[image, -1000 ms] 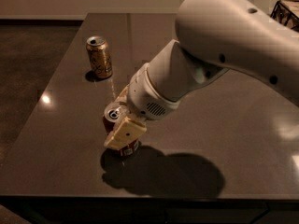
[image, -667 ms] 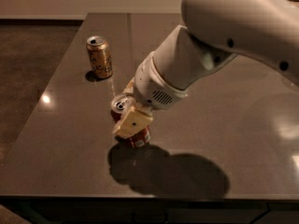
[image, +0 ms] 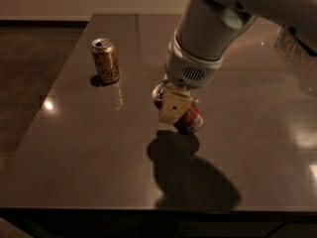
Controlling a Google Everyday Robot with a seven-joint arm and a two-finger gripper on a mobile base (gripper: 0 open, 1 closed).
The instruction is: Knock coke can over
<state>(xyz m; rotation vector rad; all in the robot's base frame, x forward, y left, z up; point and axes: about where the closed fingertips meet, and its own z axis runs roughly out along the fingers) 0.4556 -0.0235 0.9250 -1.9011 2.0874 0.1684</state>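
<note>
The coke can (image: 190, 121) is red with a white label patch, and its silver top (image: 159, 90) points up and to the left. It sits tilted in the camera view, near the middle of the dark table (image: 89, 152). My gripper (image: 174, 114) hangs from the big white arm and is shut on the can. One beige finger (image: 174, 108) lies across the can's front and the other finger is hidden behind it. The can's lower end looks slightly raised over its shadow on the table.
A gold-brown can (image: 105, 60) stands upright at the back left of the table. A clear, glassy object (image: 293, 44) sits at the far right behind the arm. The table's front edge runs along the bottom and its left edge slants beside the dark floor.
The arm has swung right and a little up, taking the coke can with it. The can has gone from nearly upright to clearly tilted.
</note>
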